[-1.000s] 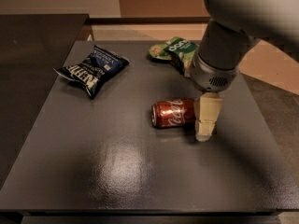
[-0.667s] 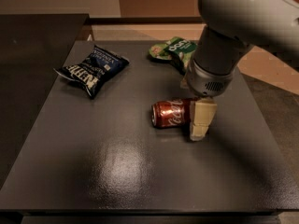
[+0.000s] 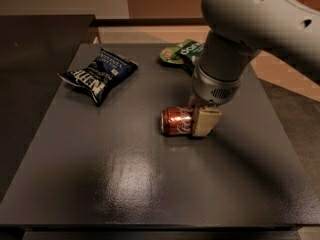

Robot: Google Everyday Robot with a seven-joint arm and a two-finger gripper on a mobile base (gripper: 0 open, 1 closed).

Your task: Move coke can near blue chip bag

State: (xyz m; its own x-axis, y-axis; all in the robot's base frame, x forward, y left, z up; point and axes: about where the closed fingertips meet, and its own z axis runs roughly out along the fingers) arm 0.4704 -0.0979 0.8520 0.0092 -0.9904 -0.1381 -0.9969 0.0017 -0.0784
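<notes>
The coke can (image 3: 175,121) lies on its side near the middle of the dark table (image 3: 125,184), silver end facing left. My gripper (image 3: 202,123) hangs from the grey arm and sits right at the can's right end, covering that end. The blue chip bag (image 3: 100,75) lies flat at the back left of the table, well apart from the can.
A green chip bag (image 3: 184,51) lies at the back of the table, partly behind the arm. A darker counter (image 3: 35,59) adjoins the table on the left. The floor drops off to the right of the table's edge.
The gripper has moved left, from beside the can's right end to right over that end. The can and both bags have stayed in place.
</notes>
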